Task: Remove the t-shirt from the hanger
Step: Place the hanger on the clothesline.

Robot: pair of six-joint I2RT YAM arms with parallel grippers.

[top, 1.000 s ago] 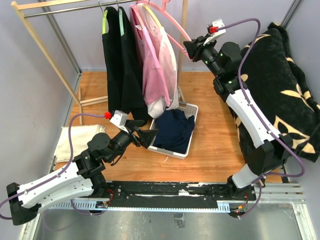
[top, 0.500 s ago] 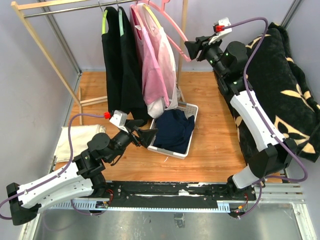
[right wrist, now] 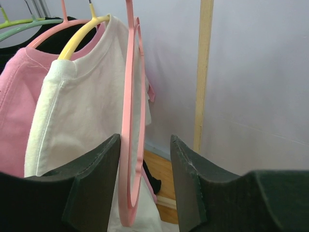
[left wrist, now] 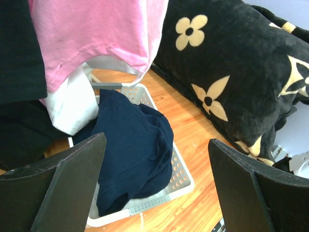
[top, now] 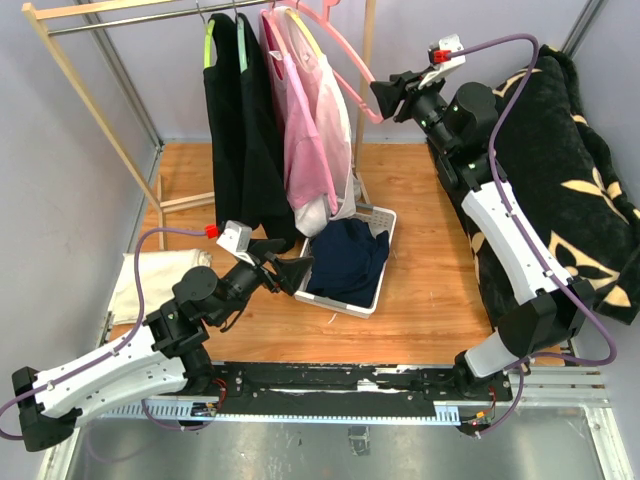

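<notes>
Right wrist view, and there's the change: the right gripper [right wrist: 145, 144], which was clamped tight a second ago, has sprung its jaws apart. The bare pink hanger [right wrist: 129, 121] now stands loose between the fingers, with daylight on its right side, and sits closer to the left finger. So the grip is released and nothing is held. In the top view that arm has also eased a touch toward the upper right of the frame. My read is that the empty hanger is being gripped again, not let go. The bare pink hanger is the likely target. The white t-shirt [right wrist: 82, 121] is still fully on its yellow hanger [right wrist: 79, 36] in the upper left of the wrist frame, just beside the bare hanger, with a pink t-shirt [right wrist: 19, 111] behind it at the left edge. Its long axis runs straight up and down, with the collar at the top by the rail [top: 150, 18] and the hem dropping toward the basket [left wrist: 181, 174]. The pink hanger shows edge-on here. In the top view it slants from its hook at top centre down and right to the gripper. In the lower left, the left gripper [left wrist: 157, 140] is spread wide and empty over a navy garment [left wrist: 130, 145] in the basket. The removal itself hasn't started.
</notes>
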